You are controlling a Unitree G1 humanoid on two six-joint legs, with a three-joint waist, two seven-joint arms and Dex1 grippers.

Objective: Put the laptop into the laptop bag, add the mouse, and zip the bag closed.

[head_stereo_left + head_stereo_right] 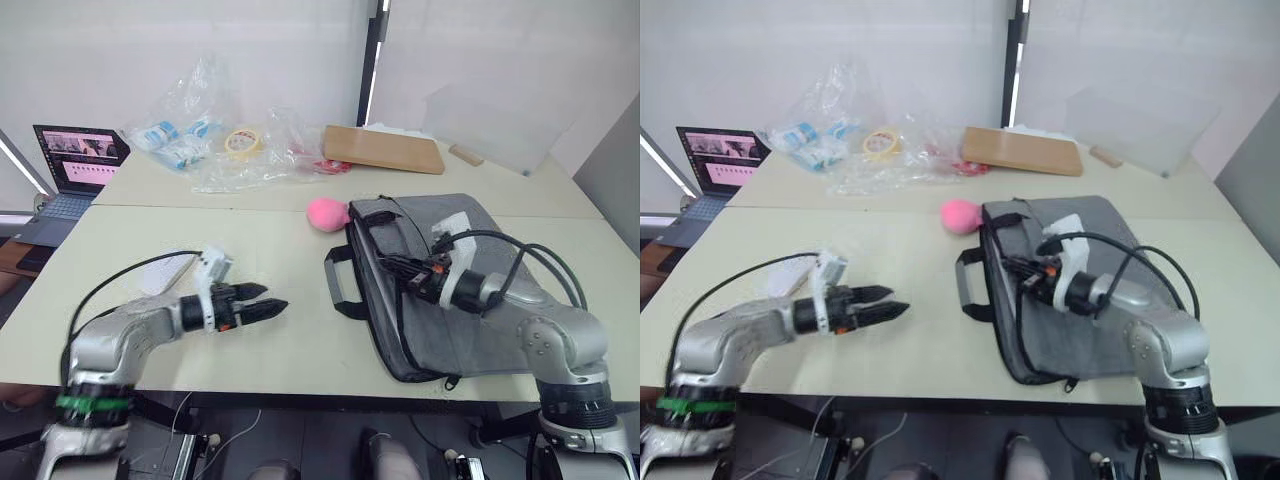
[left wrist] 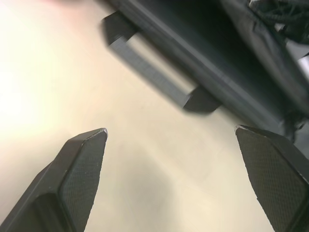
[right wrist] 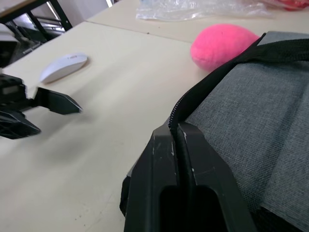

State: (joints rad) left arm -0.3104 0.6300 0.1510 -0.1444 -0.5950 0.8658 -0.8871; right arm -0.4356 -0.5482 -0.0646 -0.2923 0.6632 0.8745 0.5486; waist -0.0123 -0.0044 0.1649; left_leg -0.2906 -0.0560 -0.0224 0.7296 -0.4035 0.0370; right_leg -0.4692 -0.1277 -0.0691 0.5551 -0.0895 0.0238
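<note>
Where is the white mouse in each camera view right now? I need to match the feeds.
Left eye view: mouse on the table behind the left arm.
Right eye view: mouse, same spot, partly hidden by that arm.
Left wrist view: not in it.
Right wrist view: mouse beyond the left gripper.
Shared landmark: the fluffy pink ball at the laptop bag corner.

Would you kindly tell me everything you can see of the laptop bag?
The laptop bag is a flat rectangular grey fabric case with black edging, a black zipper along its edge and black strap handles on the side facing the left gripper. It lies flat on the table, near its front edge. The right gripper is shut on its zipper edge, and a pink ball sits at its far corner.
</note>
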